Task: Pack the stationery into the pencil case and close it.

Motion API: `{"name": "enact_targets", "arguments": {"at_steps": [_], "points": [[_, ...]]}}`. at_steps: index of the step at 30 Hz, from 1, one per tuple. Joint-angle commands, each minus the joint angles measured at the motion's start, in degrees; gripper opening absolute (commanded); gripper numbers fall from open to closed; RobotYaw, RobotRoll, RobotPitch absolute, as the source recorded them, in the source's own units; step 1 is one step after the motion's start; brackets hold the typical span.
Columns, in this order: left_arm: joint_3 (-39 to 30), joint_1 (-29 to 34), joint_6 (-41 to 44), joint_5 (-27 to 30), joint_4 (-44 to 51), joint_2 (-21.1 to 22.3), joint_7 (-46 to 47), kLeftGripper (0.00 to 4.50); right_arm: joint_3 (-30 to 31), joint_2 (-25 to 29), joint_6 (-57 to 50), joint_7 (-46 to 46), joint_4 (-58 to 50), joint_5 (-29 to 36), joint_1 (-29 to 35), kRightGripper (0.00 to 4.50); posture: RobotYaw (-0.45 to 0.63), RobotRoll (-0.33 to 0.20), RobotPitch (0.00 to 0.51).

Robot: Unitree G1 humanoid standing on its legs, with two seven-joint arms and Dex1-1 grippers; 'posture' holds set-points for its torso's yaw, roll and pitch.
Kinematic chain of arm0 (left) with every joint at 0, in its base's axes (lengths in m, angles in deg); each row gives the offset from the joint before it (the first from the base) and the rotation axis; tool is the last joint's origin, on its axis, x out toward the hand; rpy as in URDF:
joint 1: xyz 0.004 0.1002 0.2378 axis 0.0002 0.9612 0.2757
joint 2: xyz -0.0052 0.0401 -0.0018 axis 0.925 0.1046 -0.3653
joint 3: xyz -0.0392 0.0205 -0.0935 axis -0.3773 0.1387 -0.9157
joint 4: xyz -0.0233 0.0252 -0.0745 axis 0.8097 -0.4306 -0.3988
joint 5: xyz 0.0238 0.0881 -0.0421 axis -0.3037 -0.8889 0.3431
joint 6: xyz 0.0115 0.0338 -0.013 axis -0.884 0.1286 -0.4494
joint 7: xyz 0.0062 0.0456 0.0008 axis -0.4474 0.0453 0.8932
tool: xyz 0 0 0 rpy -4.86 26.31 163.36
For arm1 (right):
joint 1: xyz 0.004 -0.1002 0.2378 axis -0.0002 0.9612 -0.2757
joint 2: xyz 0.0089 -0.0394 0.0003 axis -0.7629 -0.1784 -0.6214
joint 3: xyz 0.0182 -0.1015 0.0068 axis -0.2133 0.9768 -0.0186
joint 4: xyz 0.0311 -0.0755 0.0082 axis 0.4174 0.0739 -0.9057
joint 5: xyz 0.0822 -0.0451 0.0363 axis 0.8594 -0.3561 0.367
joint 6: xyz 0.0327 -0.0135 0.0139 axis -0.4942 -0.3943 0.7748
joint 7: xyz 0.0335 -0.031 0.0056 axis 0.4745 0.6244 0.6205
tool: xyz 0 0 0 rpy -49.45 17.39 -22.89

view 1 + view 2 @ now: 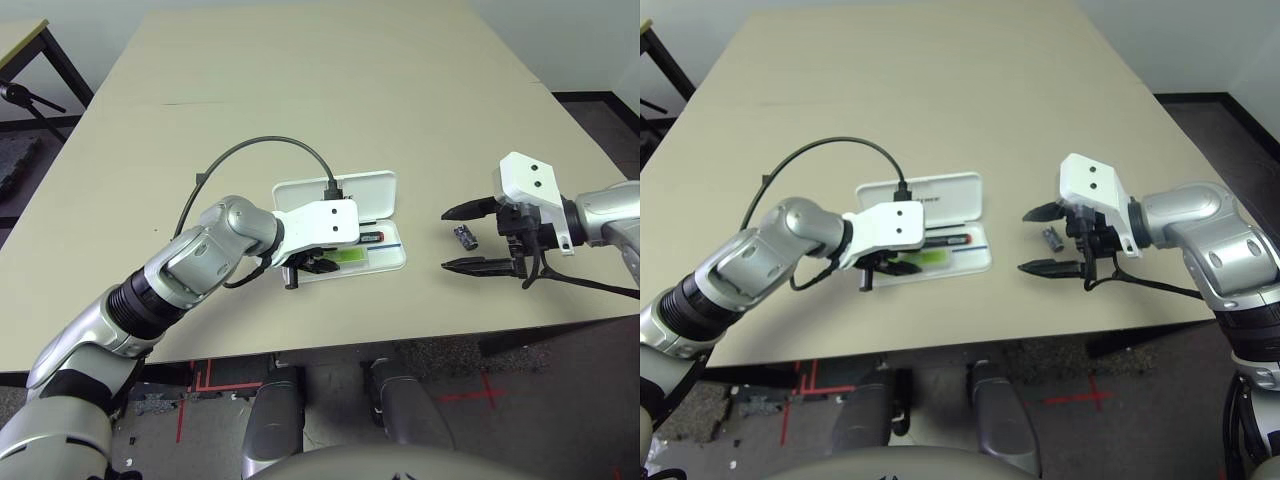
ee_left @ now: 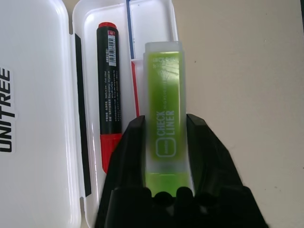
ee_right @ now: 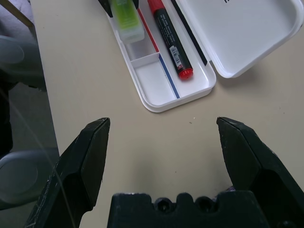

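At 12 o'clock on the near half of the tabletop (image 1: 270, 80), white pencil case (image 1: 385, 262) lies open, lid toward 12 o'clock; my left fingers (image 2: 209, 147) are clamped on the sides of the lime-green highlighter (image 2: 165, 104) over its tray, the red-capped marker (image 2: 109, 80) lying inside, toward 1 o'clock from the highlighter. Toward 3 o'clock from the case, my right fingers (image 1: 482, 266) stand wide apart, empty, pointing to 9 o'clock; the small dark-and-silver piece (image 1: 465, 237) appears between them, height relation to the fingers unclear.
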Motion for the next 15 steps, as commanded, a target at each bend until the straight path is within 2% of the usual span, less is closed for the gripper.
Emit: {"name": "enact_targets", "arguments": {"at_steps": [1,5,6,9,15], "points": [[0.44,1.05,0.01,-0.68,0.81,0.4,-0.45,2.9,-0.44,0.43,-0.29,-0.02,-0.9,0.25,0.57,4.5,-0.06,0.0,0.139],[-1.5,1.89,0.48,0.41,2.12,-0.04,0.19,4.33,-0.14,0.75,0.13,-0.1,-0.38,-0.5,0.87,4.5,-0.06,0.0,0.139],[-2.31,2.07,0.62,0.82,2.77,-0.06,0.32,4.46,-0.14,0.74,0.23,-0.17,-0.24,-0.59,0.98,4.5,-0.06,0.0,0.139],[-5.25,2.79,1.37,2.75,5.46,0.77,-0.04,4.46,-0.38,0.65,0.03,-0.42,-0.28,-0.38,1.24,4.5,-0.06,0.0,0.137],[-12.42,5.27,0.54,5.78,10.42,6.23,-1.26,4.46,-1.26,0.84,-0.66,-1.01,-0.51,0.23,1.84,4.5,-0.07,0.0,0.138]]}}
